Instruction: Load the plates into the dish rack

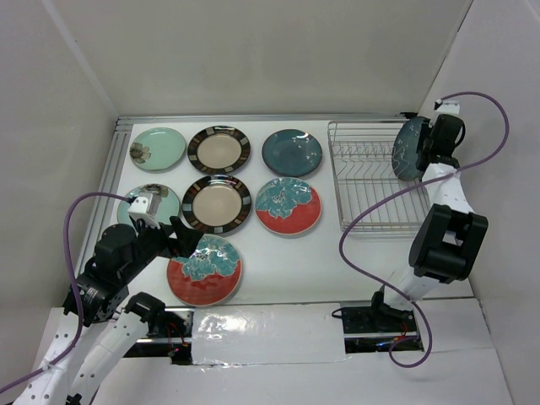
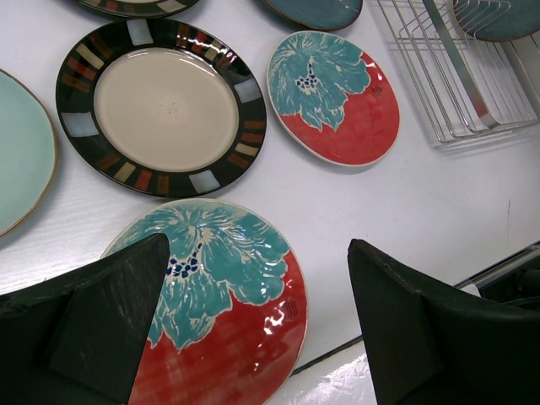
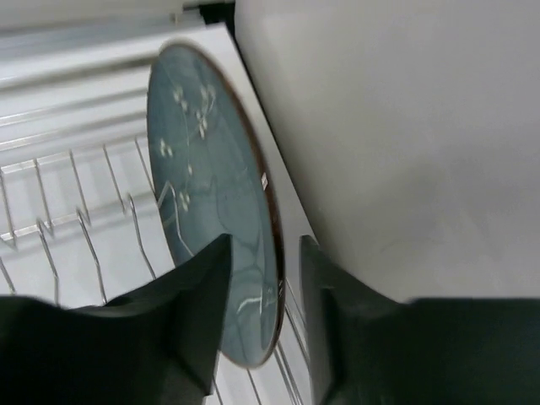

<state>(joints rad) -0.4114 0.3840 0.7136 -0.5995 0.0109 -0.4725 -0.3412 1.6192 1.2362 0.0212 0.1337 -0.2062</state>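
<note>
My right gripper [image 1: 429, 145] is letting go of the rim of a dark teal plate [image 1: 410, 149], which stands on edge in the far right end of the silver wire dish rack [image 1: 363, 226]. In the right wrist view the fingers [image 3: 198, 295] straddle the plate [image 3: 211, 194] above the tines [image 3: 84, 228]. My left gripper [image 1: 175, 234] is open and empty above the near red-and-teal plate [image 1: 205, 270], which lies flat below the gripper [image 2: 257, 253] in the left wrist view [image 2: 228, 329]. Several other plates lie flat on the table.
On the table lie a mint-green plate [image 1: 157, 148], a second one [image 1: 139, 202] partly under my left arm, two cream striped plates [image 1: 218, 149] [image 1: 217, 203], a dark teal plate [image 1: 292, 153] and a red-and-teal plate [image 1: 288, 206]. White walls enclose the table.
</note>
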